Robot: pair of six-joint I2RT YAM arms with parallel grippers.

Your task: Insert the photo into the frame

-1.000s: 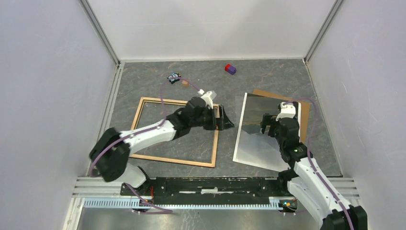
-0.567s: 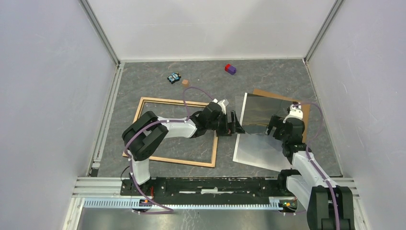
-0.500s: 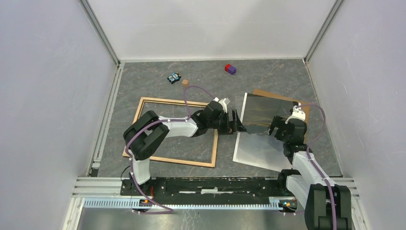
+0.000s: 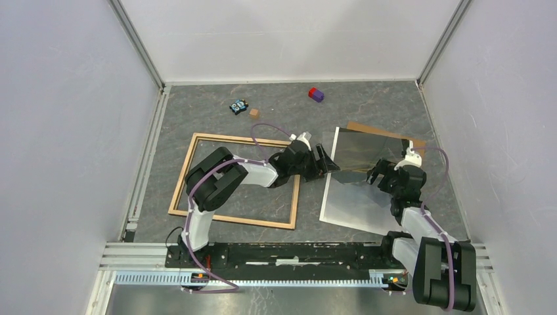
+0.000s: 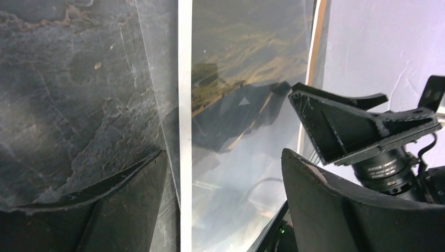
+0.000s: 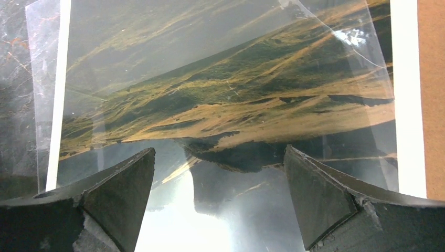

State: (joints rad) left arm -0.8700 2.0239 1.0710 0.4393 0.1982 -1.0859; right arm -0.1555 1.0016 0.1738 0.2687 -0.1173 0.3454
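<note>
The photo [image 4: 355, 197] lies flat, landscape side up, on the right of the table. The light wood frame [image 4: 223, 137] lies flat to its left, apart from it. My left gripper [image 4: 326, 163] is open at the photo's left edge. In the left wrist view [image 5: 220, 178] one finger is over the table and the other over the photo [image 5: 236, 79]. My right gripper [image 4: 384, 174] is open and empty, low over the photo's middle. The right wrist view shows its jaws wide apart [image 6: 218, 194] over the glossy landscape [image 6: 225, 94].
A brown backing board [image 4: 420, 149] lies under the photo's far right side [image 6: 431, 94]. A clear sheet [image 6: 39, 79] overlaps the photo. A red-purple block [image 4: 316, 94], a small toy [image 4: 238, 105] and a brown cube [image 4: 253, 113] lie at the back.
My left gripper has reached right from the frame's right rail to the photo's left edge. My right gripper has shifted a little right over the photo. Photo and frame have not moved.
</note>
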